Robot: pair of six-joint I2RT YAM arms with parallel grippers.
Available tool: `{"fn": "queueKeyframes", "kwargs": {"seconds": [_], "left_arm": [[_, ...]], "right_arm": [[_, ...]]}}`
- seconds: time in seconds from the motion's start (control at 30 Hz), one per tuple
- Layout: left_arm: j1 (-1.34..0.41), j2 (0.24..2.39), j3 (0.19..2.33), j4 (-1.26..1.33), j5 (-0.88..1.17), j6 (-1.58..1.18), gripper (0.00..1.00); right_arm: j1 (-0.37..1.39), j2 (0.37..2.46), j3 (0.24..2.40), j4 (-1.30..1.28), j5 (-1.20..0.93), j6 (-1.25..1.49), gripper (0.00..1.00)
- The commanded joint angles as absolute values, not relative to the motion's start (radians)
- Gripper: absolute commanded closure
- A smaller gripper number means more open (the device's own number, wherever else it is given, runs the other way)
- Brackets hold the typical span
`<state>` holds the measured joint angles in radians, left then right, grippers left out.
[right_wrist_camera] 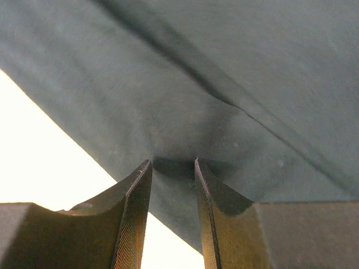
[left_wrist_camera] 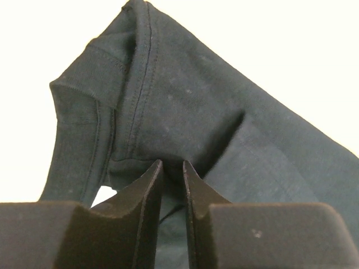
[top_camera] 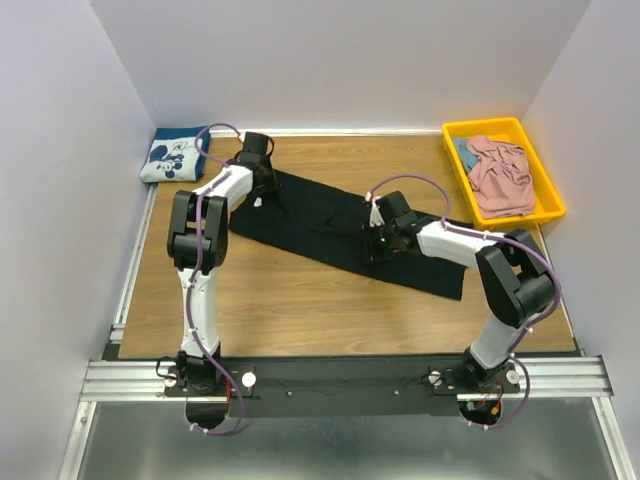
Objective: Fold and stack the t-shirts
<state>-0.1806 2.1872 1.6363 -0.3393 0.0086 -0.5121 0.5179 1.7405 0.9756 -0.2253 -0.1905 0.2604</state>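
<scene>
The black t-shirt (top_camera: 320, 225) lies on the wooden table as a long folded strip, running diagonally from back left to front right. My left gripper (top_camera: 263, 192) rests on its back-left end. In the left wrist view the left gripper (left_wrist_camera: 173, 163) is open by a narrow gap, tips on the black t-shirt (left_wrist_camera: 185, 106) by a seamed hem. My right gripper (top_camera: 372, 254) sits at the strip's near edge. It is open (right_wrist_camera: 173, 162) with the cloth (right_wrist_camera: 224, 67) flat under it, not pinched. A navy t-shirt (top_camera: 175, 156) lies folded at the back-left corner. A pink t-shirt (top_camera: 500, 176) lies crumpled in a bin.
The yellow bin (top_camera: 455, 133) stands at the back right, with a bit of blue cloth (top_camera: 463, 151) in it beside the pink shirt. White walls close the table on three sides. A metal rail (top_camera: 340, 375) with the arm bases runs along the near edge.
</scene>
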Motion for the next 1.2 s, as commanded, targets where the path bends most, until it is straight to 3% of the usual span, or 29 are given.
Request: {"fn": "queueKeyframes", "kwargs": {"seconds": [0.0, 0.07, 0.2, 0.37, 0.57, 0.73, 0.87, 1.17], "left_arm": [[-0.215, 2.27, 1.73, -0.437, -0.054, -0.451, 0.67], [-0.219, 2.293, 1.79, -0.442, -0.061, -0.44, 0.57], [-0.218, 2.284, 1.913, -0.472, -0.107, -0.413, 0.48], [-0.216, 2.044, 1.881, -0.447, -0.207, -0.408, 0.3], [-0.216, 1.598, 1.571, -0.335, -0.376, -0.416, 0.21], [-0.216, 1.262, 1.246, -0.269, -0.348, -0.397, 0.09], [-0.216, 1.081, 1.068, -0.333, -0.324, -0.439, 0.08], [-0.216, 0.802, 0.893, -0.367, -0.258, -0.469, 0.08]], "right_arm": [[0.623, 1.802, 0.936, -0.354, -0.231, 0.245, 0.56], [0.705, 1.831, 0.968, -0.38, -0.255, 0.227, 0.56], [0.761, 1.861, 1.138, -0.489, -0.333, 0.202, 0.55], [0.759, 1.861, 1.371, -0.514, -0.292, 0.176, 0.45], [0.756, 2.061, 1.639, -0.496, -0.439, 0.094, 0.44], [0.75, 2.288, 1.909, -0.469, -0.531, 0.094, 0.44], [0.733, 2.428, 2.115, -0.445, -0.488, 0.135, 0.44], [0.574, 2.634, 2.278, -0.347, -0.272, 0.274, 0.42]]}}
